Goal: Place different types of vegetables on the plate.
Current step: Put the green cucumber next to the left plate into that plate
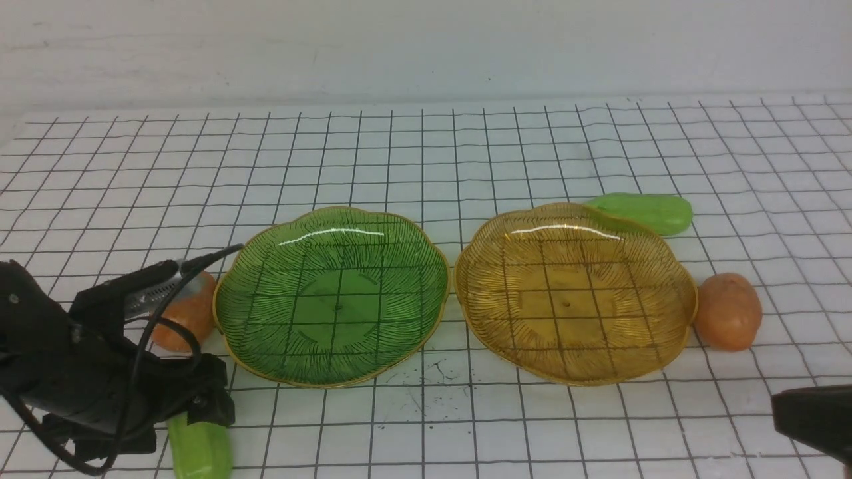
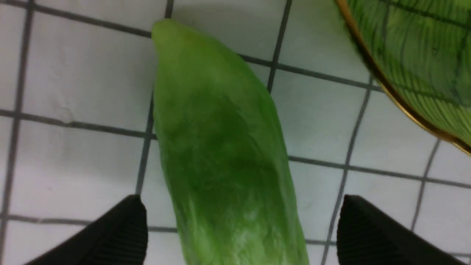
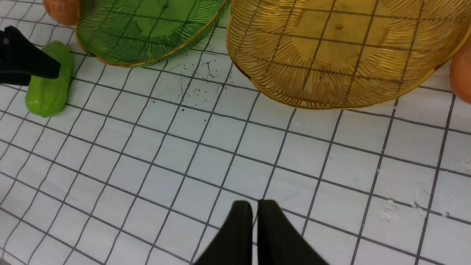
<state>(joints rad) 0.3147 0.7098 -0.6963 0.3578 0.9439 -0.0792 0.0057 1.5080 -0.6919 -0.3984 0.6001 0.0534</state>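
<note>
Front view: ribbed glass plates, green [image 1: 331,296] & amber [image 1: 576,293], both bare, so nothing done yet, w/ 2 lumpy orange toy potatoes [image 1: 727,311] + 2 smooth light-green toy cucumbers [image 1: 649,213] lying on gridded worktop [image 1: 426,166], left hand [image 2: 243,235] spread wide astride nearest cucumber [image 2: 220,154], not gripping it, right hand [image 3: 254,221] clenched, empty.

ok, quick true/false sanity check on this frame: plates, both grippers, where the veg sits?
1. The green plate and the yellow plate are both empty. True.
2. The left gripper is shut on the near cucumber. False: its jaws stand open on either side of it.
3. The right gripper is shut with nothing in it. True.
4. Both potatoes lie beside the yellow plate. False: the left potato lies beside the green plate, the right potato beside the yellow plate.
</note>
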